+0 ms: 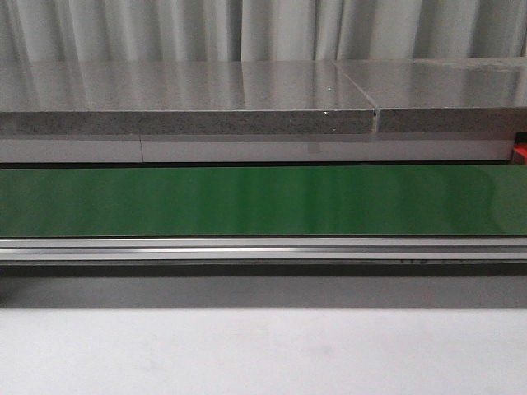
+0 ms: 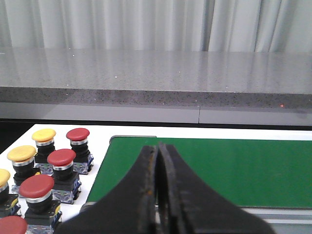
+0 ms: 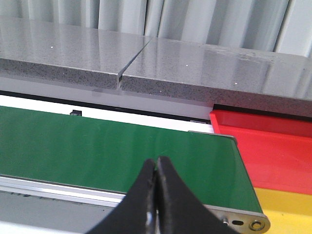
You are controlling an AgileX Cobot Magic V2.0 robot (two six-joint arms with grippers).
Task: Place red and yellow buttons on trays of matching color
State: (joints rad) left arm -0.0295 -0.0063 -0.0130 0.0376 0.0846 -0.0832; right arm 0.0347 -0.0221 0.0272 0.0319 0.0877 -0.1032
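Several red and yellow mushroom-head buttons stand on the white surface beside the end of the green conveyor belt [image 2: 234, 168] in the left wrist view, among them a red button [image 2: 78, 134] and a yellow button [image 2: 44, 135]. My left gripper [image 2: 158, 148] is shut and empty, above the belt's near edge, to the right of the buttons. My right gripper [image 3: 156, 163] is shut and empty over the belt [image 3: 112, 151]. A red tray [image 3: 273, 146] and a yellow tray [image 3: 287, 214] lie past the belt's other end. Neither gripper shows in the front view.
A grey speckled stone counter [image 1: 247, 99] runs behind the belt [image 1: 263, 200], with white curtains behind it. An aluminium rail [image 1: 263, 247] borders the belt's near side. A red edge [image 1: 520, 153] shows at the far right of the front view.
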